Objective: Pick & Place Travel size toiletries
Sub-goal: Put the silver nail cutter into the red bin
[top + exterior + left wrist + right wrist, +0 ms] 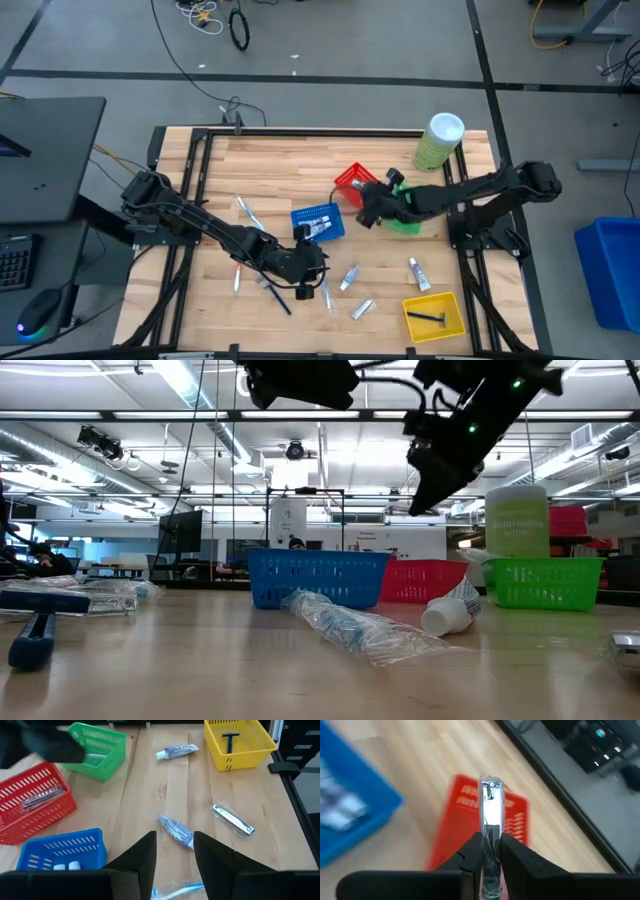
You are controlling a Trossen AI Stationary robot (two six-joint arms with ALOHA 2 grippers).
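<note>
Nail clipper [490,810] in clear wrap was pinched edge-on by right gripper [490,851] above red basket [470,815]. Judged light, stiff, slippery (wrap); mid-body hold advised. Left gripper [174,855] was held part-open, empty.

The table [300,160] is pale wood in lengthwise planks with a smooth, faintly sheened finish. On it the red basket [30,807], the blue basket [62,852] beside it and the green basket [97,747] look like hard plastic mesh, slightly glossy; so does the yellow basket [240,742]. The nail clipper [490,820] between the right gripper's [491,847] matt black fingers is bright polished metal in clear crinkled wrap. The toothbrush [345,625] near the blue basket lies in shiny transparent film.
</note>
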